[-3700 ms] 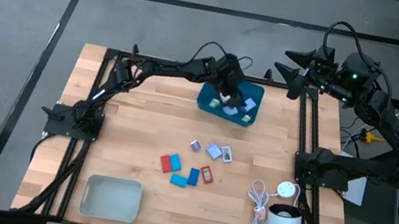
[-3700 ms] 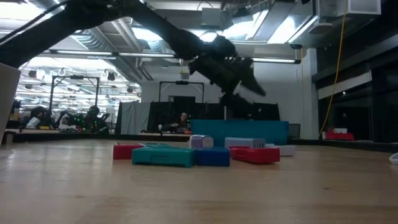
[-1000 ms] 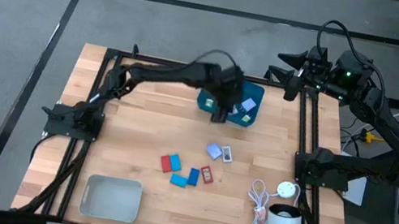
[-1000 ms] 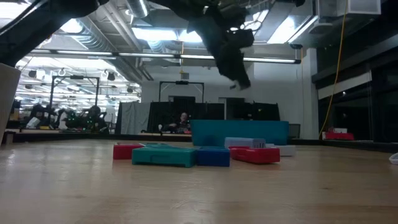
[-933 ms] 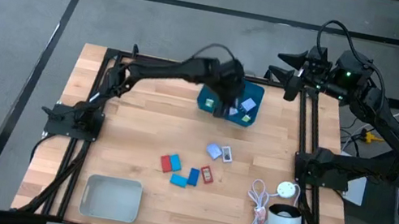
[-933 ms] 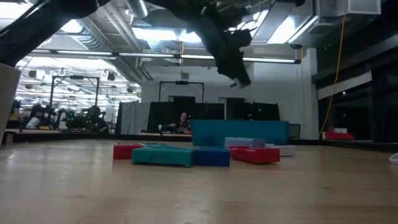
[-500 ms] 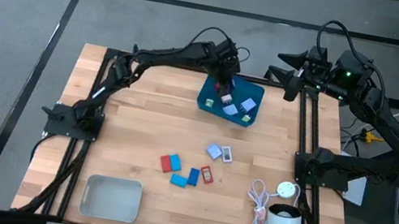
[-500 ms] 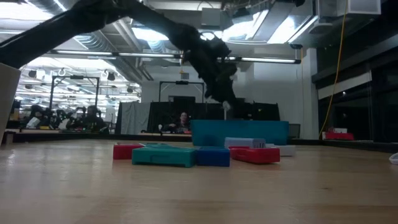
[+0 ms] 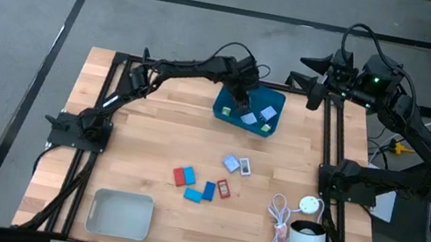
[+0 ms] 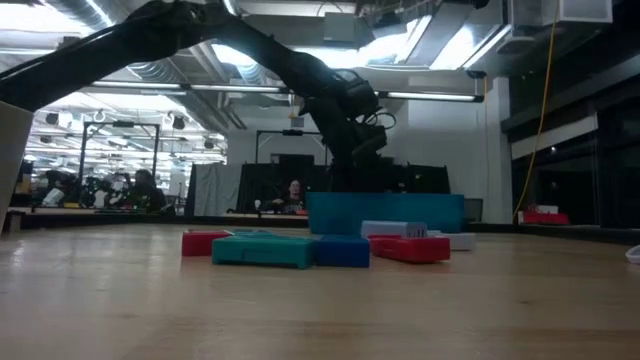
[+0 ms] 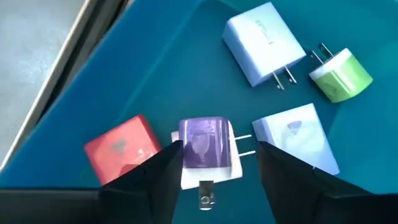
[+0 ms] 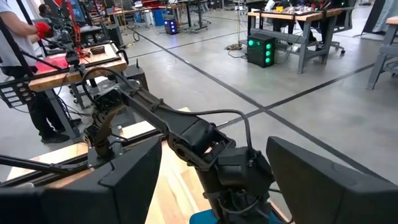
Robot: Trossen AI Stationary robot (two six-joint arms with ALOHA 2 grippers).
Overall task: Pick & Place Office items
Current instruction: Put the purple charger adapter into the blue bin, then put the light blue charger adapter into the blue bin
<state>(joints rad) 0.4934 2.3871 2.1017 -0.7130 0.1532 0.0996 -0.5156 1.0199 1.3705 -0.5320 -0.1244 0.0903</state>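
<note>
Left gripper (image 11: 214,163): hovering low inside teal bin (image 9: 224,105), fingers (image 11: 152,177) parted, flanking purple charger (image 11: 203,143) lying free among red, white, green ones. Right gripper (image 9: 308,73): waiting beyond counter (image 9: 150,136), fingers spread wide, gripping nothing.

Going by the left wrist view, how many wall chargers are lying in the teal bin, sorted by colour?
red plastic wall charger: 1
purple-faced plastic wall charger: 1
pale lavender plastic wall chargers: 2
green plastic wall charger: 1
white plastic wall charger: 1
Total: 6, all in the teal plastic bin
</note>
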